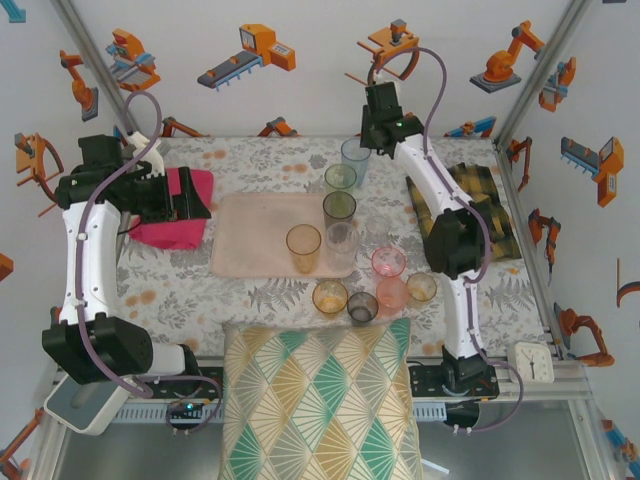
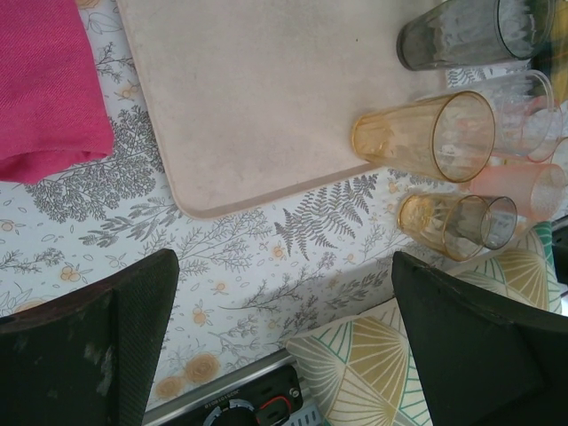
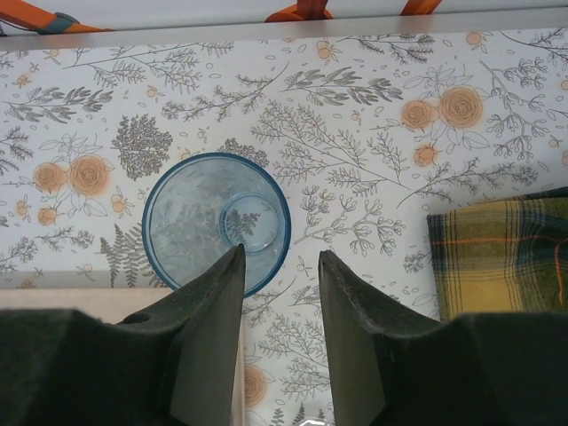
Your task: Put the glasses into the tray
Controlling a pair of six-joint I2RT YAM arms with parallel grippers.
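Observation:
The pale pink-beige tray (image 1: 255, 235) (image 2: 266, 98) lies mid-table. A tall amber glass (image 1: 303, 248) (image 2: 426, 133) stands on its near right corner. Several other glasses stand on the tablecloth along its right side. Farthest back is a blue glass (image 1: 356, 160) (image 3: 216, 222). My right gripper (image 1: 372, 143) (image 3: 280, 253) hangs over it, open. One fingertip is above the glass's mouth and the other outside its rim; I cannot tell whether either touches. My left gripper (image 1: 195, 195) (image 2: 284, 337) is open wide and holds nothing, beside the tray's left edge.
A bright pink folded cloth (image 1: 175, 215) (image 2: 44, 80) lies left of the tray under the left arm. A yellow plaid cloth (image 1: 480, 210) (image 3: 501, 257) lies at the right. A patterned pillow (image 1: 320, 400) (image 2: 382, 373) covers the near edge. A white clock (image 1: 530, 360) sits near right.

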